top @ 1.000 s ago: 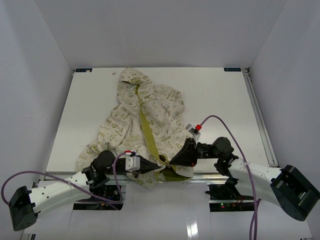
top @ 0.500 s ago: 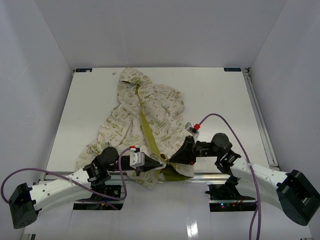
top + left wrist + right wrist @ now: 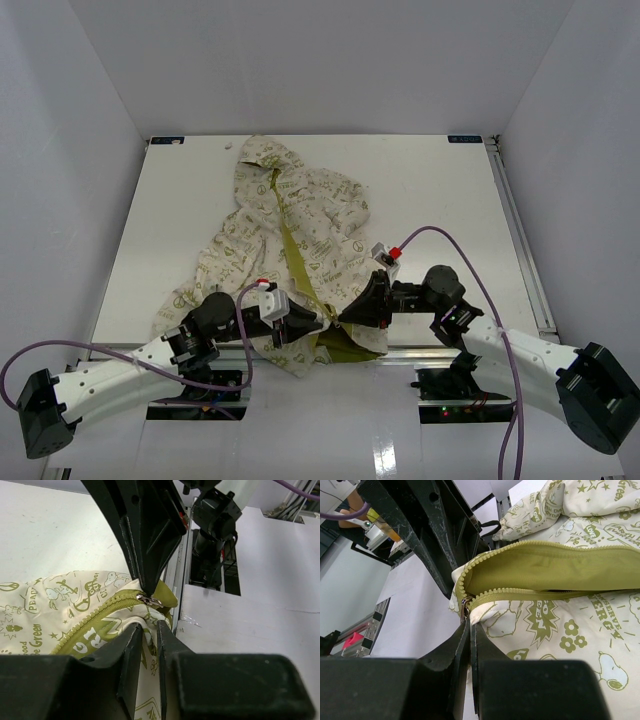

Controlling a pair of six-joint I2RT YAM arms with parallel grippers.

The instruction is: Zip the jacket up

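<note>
The cream jacket (image 3: 290, 225) with olive prints lies open on the table, hood at the far end. Its olive zipper band (image 3: 296, 262) runs down toward the near edge. My left gripper (image 3: 316, 321) is slightly open at the jacket's bottom hem (image 3: 149, 630), just below the zipper's end. My right gripper (image 3: 346, 317) faces it from the right, shut on the metal zipper pull (image 3: 466, 611) at the bottom of the zipper teeth (image 3: 530, 594). The slider (image 3: 148, 599) also shows in the left wrist view, under the right gripper's fingers (image 3: 150, 555). The two grippers almost touch.
The jacket's bottom hem hangs over the table's near edge (image 3: 420, 349) between the arm bases. A sleeve (image 3: 185, 292) lies at the near left. The purple cable (image 3: 440, 240) loops above the right arm. White walls enclose the table.
My left gripper has moved a little forward. The right gripper has stayed in place and holds near the zipper's bottom.
</note>
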